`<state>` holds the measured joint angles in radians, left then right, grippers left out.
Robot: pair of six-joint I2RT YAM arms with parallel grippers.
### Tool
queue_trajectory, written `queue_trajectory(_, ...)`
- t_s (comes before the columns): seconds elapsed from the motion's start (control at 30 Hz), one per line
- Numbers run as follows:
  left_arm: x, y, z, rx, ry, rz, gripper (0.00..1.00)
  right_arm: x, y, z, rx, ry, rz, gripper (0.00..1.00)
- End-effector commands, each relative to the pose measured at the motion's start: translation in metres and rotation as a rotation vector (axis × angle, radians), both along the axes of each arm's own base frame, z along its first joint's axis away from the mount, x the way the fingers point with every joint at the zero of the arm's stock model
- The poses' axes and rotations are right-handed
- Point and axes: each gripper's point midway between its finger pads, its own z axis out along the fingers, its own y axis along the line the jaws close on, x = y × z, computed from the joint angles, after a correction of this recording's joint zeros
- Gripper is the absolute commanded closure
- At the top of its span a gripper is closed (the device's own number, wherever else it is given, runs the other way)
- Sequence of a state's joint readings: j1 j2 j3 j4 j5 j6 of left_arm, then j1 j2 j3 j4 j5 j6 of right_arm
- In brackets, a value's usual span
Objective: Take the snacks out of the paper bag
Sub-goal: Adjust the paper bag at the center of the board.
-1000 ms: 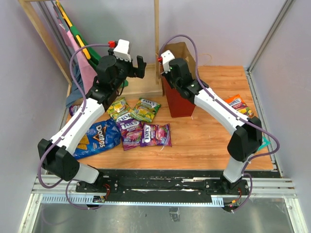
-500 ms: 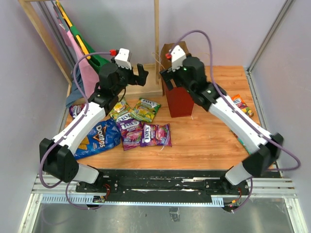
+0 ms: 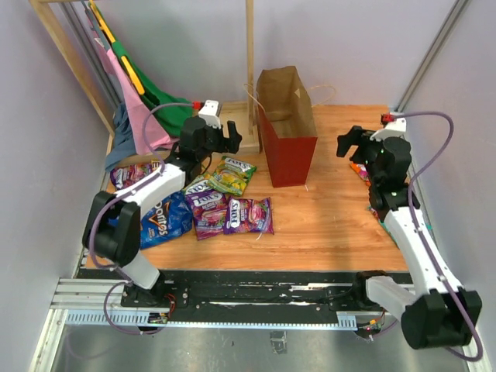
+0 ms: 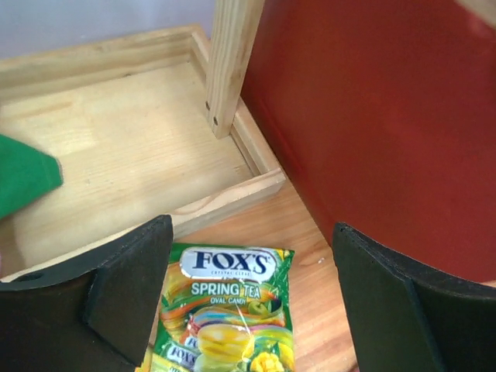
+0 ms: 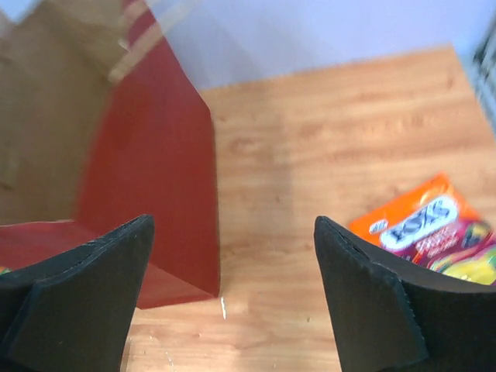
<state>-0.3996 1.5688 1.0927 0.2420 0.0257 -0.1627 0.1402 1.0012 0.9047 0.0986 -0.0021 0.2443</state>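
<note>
A paper bag (image 3: 287,159), dark red outside and kraft brown inside, on an orange-toned wood-grain table (image 3: 333,225) with a blue chip bag (image 3: 163,218), purple candy packs (image 3: 249,215), a yellow-green packet (image 4: 225,310), an orange packet (image 5: 418,229) at right, and a pink cloth (image 3: 147,132) and a green cloth (image 3: 164,103) far left.

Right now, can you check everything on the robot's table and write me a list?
Surface: wooden tabletop, flat.
Job's things: paper bag upright, top open; Doritos bag, purple packs and yellow-green pack lie left of it; orange pack lies right of it.
Clutter: pink and green cloths by the wooden frame, far left.
Grippers: left pincer open, empty, above the yellow-green pack; right pincer open, empty.
Cables: purple cables loop beside both arms.
Surroundings: pale walls, metal rail at the near edge.
</note>
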Motion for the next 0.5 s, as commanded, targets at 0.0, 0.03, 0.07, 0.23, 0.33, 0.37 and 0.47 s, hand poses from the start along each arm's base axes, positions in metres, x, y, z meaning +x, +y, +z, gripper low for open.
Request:
queue_trajectory(0.0, 0.036, -0.001, 0.001, -0.090, -0.070, 0.074, 0.13, 0.024, 0.000, -0.026, 0.247, 0.030, 0.039, 0.16)
queue_trajectory(0.03, 0.044, -0.004, -0.004, -0.100, -0.060, 0.080, 0.14, 0.033, 0.002, -0.035, 0.253, 0.051, 0.049, 0.16)
queue_trajectory(0.07, 0.051, -0.008, -0.007, -0.112, -0.056, 0.083, 0.16, 0.042, 0.006, -0.041, 0.263, 0.064, 0.064, 0.16)
queue_trajectory(0.23, 0.081, -0.018, -0.026, -0.185, -0.029, 0.128, 0.19, 0.095, 0.022, -0.084, 0.310, 0.161, 0.124, 0.18)
queue_trajectory(0.33, 0.091, -0.024, -0.027, -0.239, -0.032, 0.138, 0.20, 0.121, 0.036, -0.106, 0.339, 0.199, 0.179, 0.18)
queue_trajectory(0.37, 0.094, -0.028, -0.027, -0.263, -0.031, 0.131, 0.20, 0.125, 0.040, -0.110, 0.344, 0.206, 0.193, 0.19)
queue_trajectory(0.47, 0.102, -0.045, -0.027, -0.317, -0.015, 0.098, 0.24, 0.136, 0.056, -0.118, 0.353, 0.214, 0.221, 0.18)
